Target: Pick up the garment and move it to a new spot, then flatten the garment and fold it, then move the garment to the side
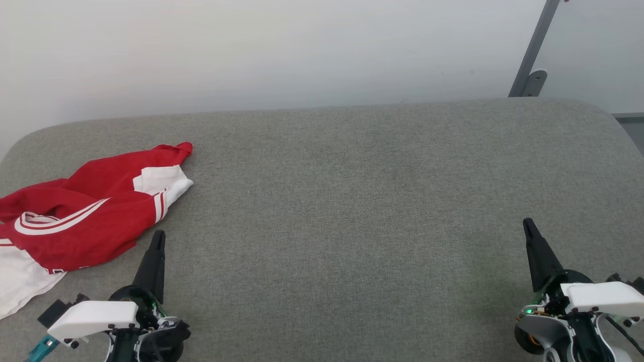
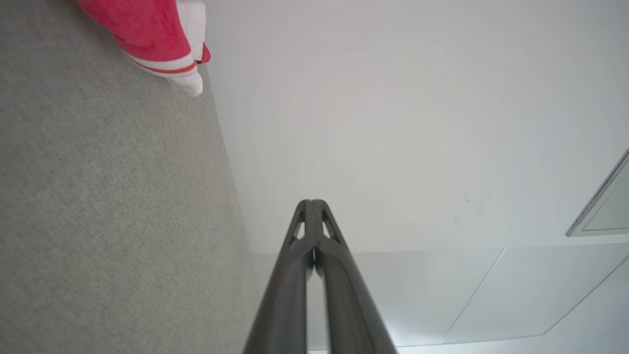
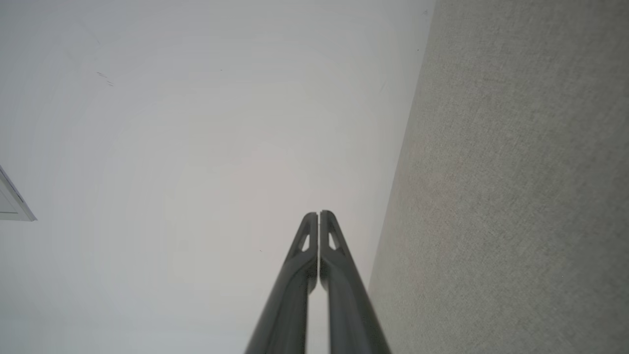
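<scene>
Honestly the garment looks floppy and light; grab its red edge. Both grippers pressed together, empty.

Bright, soft, even light covers the grey woven-fabric cushioned surface in the head view, leaving only faint shadows, while the plain white wall washes out pale. In both wrist views the long dark fingers blur toward the bottom edge. Pale glare sits low on the wall in the left wrist view.
</scene>
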Robot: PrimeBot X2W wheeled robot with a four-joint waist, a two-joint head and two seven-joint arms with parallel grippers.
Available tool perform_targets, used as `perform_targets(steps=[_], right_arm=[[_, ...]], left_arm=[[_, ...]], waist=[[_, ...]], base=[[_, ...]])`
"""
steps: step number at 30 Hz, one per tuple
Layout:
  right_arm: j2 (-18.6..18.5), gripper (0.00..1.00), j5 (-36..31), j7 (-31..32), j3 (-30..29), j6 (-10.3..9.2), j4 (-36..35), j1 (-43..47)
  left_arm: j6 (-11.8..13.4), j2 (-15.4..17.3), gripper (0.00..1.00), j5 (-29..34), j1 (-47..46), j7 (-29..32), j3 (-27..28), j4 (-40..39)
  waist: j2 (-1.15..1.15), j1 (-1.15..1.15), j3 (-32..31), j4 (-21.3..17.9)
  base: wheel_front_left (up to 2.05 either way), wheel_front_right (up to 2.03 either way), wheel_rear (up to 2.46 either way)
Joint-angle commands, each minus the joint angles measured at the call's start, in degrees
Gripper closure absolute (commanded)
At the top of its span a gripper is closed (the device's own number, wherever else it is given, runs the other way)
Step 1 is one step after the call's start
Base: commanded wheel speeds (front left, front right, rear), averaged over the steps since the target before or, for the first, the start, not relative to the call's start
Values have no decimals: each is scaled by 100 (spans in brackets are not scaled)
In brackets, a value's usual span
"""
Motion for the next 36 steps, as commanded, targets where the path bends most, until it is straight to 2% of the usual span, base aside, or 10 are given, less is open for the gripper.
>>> perform_targets(steps=[1, 31, 32, 36], right_arm=[[7, 100, 25, -3, 3, -2, 2, -48], [7, 100, 25, -3, 0, -2, 2, -47], [1, 0, 0, -1, 1, 0, 4, 0], [21, 0, -8, -18, 9, -1, 149, 113]], left_arm=[[13, 7, 100, 13, -69, -1, 3, -6], [13, 7, 100, 13, -69, -1, 2, -6], [0, 0, 0, 1, 0, -1, 0, 5], [0, -26, 0, 19, 114, -20, 2, 146]], waist=[[0, 0, 0, 0], [0, 0, 0, 0], [0, 0, 0, 0], [0, 0, 2, 1]], base=[[0, 0, 0], [0, 0, 0], [0, 0, 0], [0, 0, 0]])
